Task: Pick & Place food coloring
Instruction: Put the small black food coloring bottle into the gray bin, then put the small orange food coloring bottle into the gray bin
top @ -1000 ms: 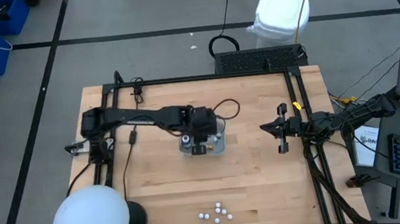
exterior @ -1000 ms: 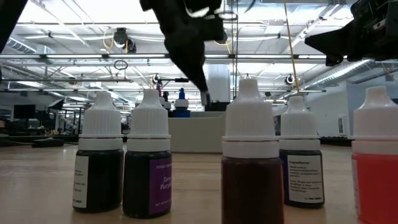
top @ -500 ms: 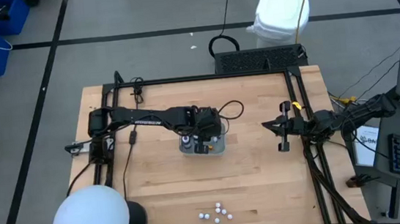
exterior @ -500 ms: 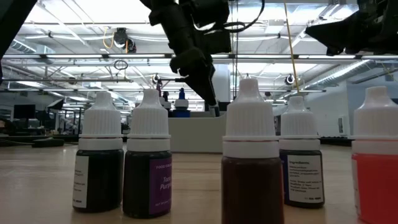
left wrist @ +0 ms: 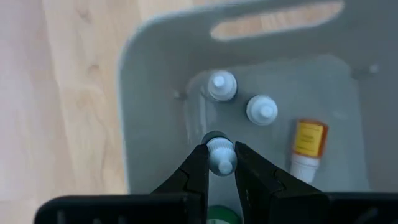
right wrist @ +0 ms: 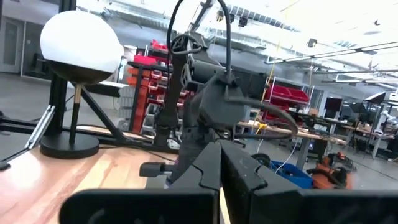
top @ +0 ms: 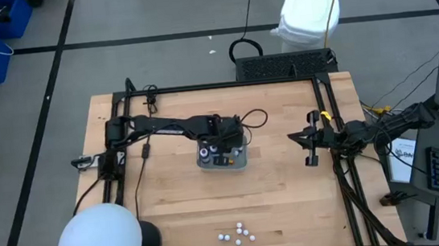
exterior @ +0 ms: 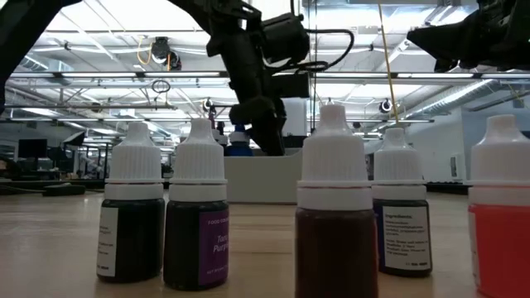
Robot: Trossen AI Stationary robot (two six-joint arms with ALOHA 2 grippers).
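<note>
Left tool (left wrist: 221, 163): fingers clamped on a white-capped food coloring bottle (left wrist: 220, 154), inside the grey tray (left wrist: 155, 81).
Tray contents: three more bottles beyond the tool.
Right tool (top: 311, 140): fingers together, at bench (top: 291, 197) right edge.

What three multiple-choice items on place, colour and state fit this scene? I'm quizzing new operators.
1. Where is the left claw? A) over the grey bin B) at the near edge C) off the table
2. What colour is the label on the flat-lying bottle? A) blue B) yellow C) purple
3. How is the right claw? A) wide open B) gripping a bottle C) shut, empty
Answers: 1A, it grips a white-capped bottle inside the bin; 2B, the left wrist view shows yellow; 3C, its fingers meet with nothing between.
</note>
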